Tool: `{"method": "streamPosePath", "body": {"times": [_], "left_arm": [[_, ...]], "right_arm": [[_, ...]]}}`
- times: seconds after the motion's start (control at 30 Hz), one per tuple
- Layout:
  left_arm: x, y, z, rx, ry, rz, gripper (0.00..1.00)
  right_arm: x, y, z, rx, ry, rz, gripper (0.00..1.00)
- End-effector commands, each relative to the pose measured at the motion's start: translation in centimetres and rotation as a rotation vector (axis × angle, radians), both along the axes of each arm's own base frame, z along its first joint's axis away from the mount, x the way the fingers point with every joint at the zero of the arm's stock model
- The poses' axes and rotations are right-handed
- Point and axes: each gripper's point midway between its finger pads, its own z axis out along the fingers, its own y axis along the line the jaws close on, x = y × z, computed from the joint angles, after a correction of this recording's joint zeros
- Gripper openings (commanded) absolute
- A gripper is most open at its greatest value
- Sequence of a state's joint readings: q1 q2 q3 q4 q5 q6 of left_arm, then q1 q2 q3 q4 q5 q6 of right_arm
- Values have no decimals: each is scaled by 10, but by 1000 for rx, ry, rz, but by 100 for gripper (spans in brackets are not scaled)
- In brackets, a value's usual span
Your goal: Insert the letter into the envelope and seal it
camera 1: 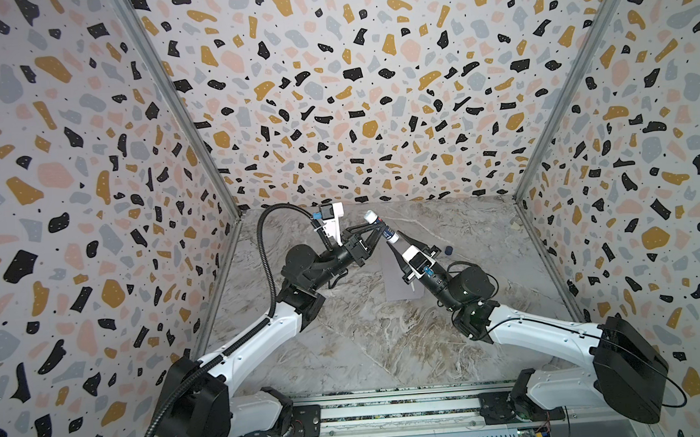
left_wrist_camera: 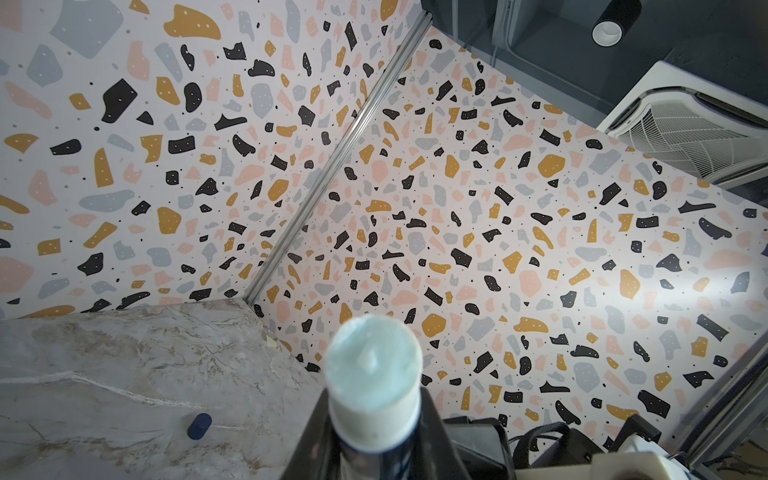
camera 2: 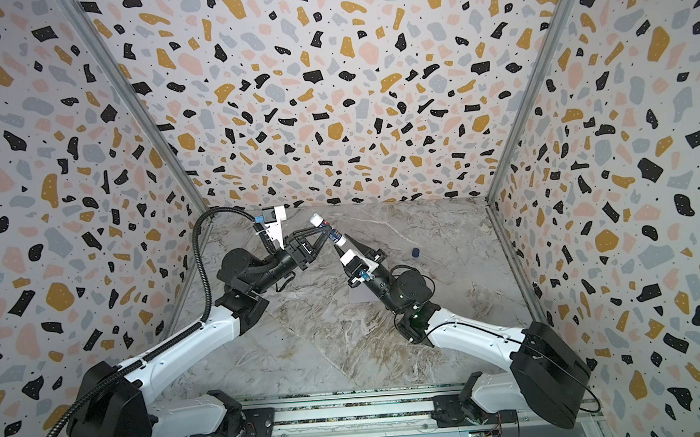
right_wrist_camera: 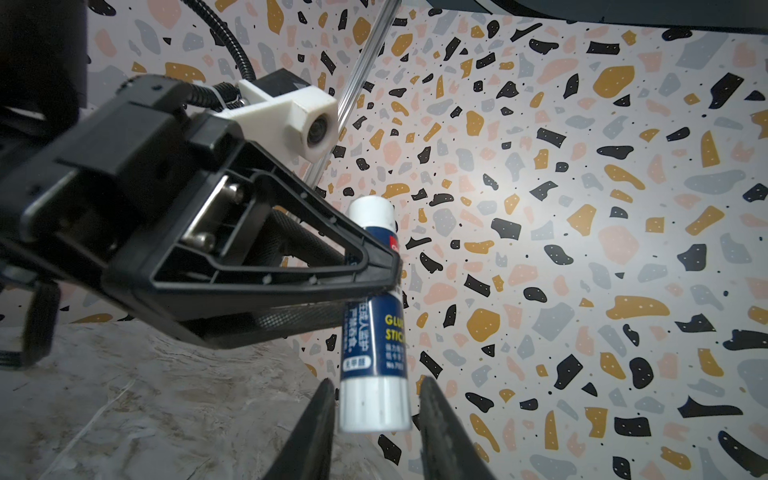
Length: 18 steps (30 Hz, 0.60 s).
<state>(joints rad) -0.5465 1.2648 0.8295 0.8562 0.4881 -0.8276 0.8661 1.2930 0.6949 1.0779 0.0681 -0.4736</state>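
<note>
Lying flat, the envelope point(camera 1: 397, 285) shows plain pale lavender-grey paper

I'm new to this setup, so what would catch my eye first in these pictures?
A glue stick held in mid-air by the left tool, uncapped, with the right tool straddling its white base. Below them the pale envelope lies flat on the marble table, a small dark blue cap off to its right.
</note>
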Motion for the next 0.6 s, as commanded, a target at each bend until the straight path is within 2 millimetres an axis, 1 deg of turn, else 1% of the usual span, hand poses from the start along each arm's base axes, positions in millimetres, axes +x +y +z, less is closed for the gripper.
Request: {"method": "streamPosePath", "body": {"times": [0.0,0.1,0.2,0.37,0.47,0.57], "left_arm": [[-10,1,30,-52,-92,-22,0],[-11,0,30,-52,-92,-26,0],[-11,0,30,-52,-92,-27,0],[-13,-1,29,-46,-103,-37,0],[-18,-3,29,-31,-139,-56,0],[-26,-3,32,-21,-197,-76,0]], "right_arm": [[-3,-4,28,68,-44,-5,30],[-1,-2,27,59,-36,-5,26],[-1,-1,26,60,-28,-2,25],[-1,2,26,64,20,36,10],[-4,4,28,77,108,186,7],[-4,-1,31,125,264,400,6]]}}
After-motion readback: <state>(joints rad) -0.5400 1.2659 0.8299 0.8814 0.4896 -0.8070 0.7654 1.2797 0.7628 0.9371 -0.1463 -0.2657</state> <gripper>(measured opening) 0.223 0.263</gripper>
